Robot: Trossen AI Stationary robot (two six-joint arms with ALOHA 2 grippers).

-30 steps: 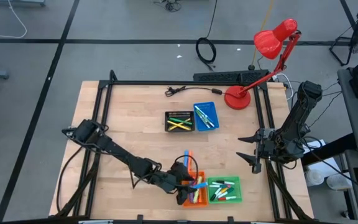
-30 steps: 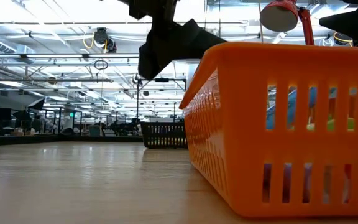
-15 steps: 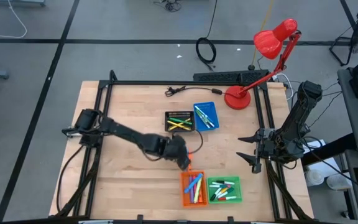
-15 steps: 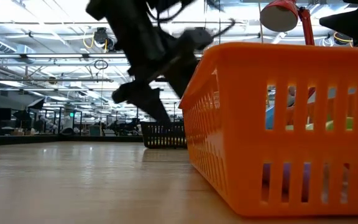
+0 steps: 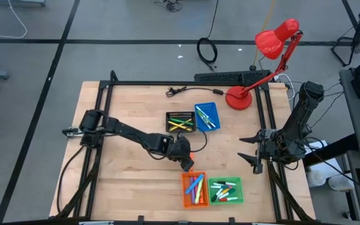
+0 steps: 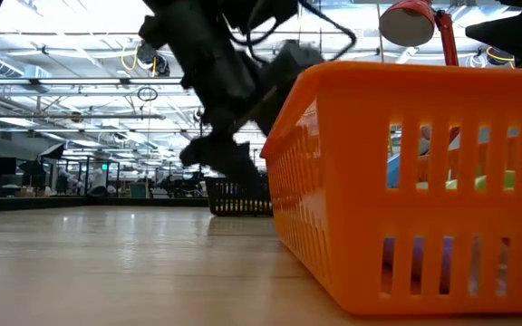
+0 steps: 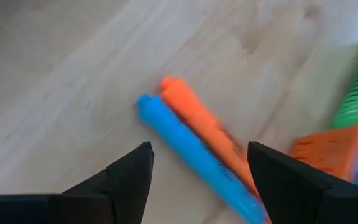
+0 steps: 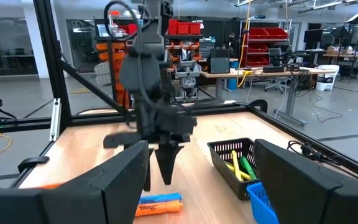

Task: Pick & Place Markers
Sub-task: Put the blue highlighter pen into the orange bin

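Two markers, one blue (image 7: 188,146) and one orange (image 7: 197,124), lie side by side on the bare wood just beyond the orange tray (image 5: 194,189). The right wrist view also shows this pair (image 8: 160,202). My left gripper (image 7: 197,177) hovers open right above them, fingers pointing down on either side, touching nothing. From above, the left gripper (image 5: 184,159) covers most of the pair. Other markers lie in the black tray (image 5: 180,122), the blue tray (image 5: 206,117), the orange tray and the green tray (image 5: 225,190). My right gripper (image 5: 255,154) waits open at the table's right edge.
A red desk lamp (image 5: 242,97) stands at the far right corner, with a black cable (image 5: 177,91) near the far edge. The orange tray's wall (image 6: 406,181) fills the low view's right. Bare wood lies open on the table's left and middle.
My left gripper has left the spot over the orange tray at the near edge. It moved toward the far edge and now hangs over the blue and orange markers on the wood. My right arm kept still.
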